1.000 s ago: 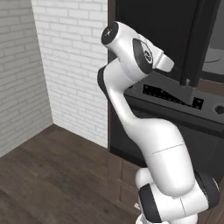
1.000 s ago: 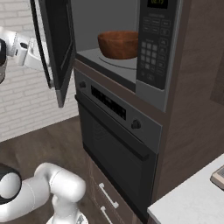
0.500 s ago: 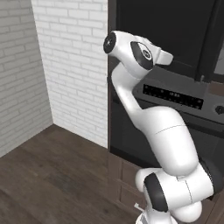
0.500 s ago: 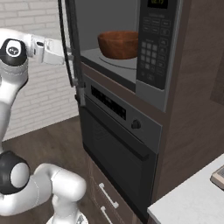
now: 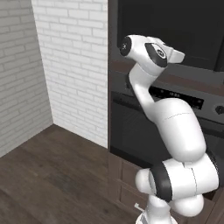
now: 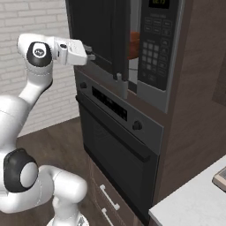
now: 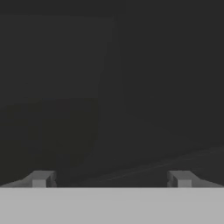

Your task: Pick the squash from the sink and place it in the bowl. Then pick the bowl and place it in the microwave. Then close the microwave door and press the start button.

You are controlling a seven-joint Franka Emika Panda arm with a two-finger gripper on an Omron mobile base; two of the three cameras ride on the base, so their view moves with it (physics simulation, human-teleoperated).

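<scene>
My end effector (image 6: pixel 91 55), jaws wide & empty, pushes the microwave door (image 6: pixel 99 37) near its bottom edge; it's swung nearly shut vs a sec ago. Bowl (image 6: pixel 133 44) inside microwave (image 6: pixel 154 84), just visible. Start button next.

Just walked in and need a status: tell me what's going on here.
The white arm is pushing the microwave door shut. Its open gripper is pressed against the door's outer face, holding nothing. The door is nearly closed, with a gap left through which a sliver of the reddish-brown bowl shows inside the microwave. The start button on the keypad is not yet pressed. The oven sits directly below.
</scene>
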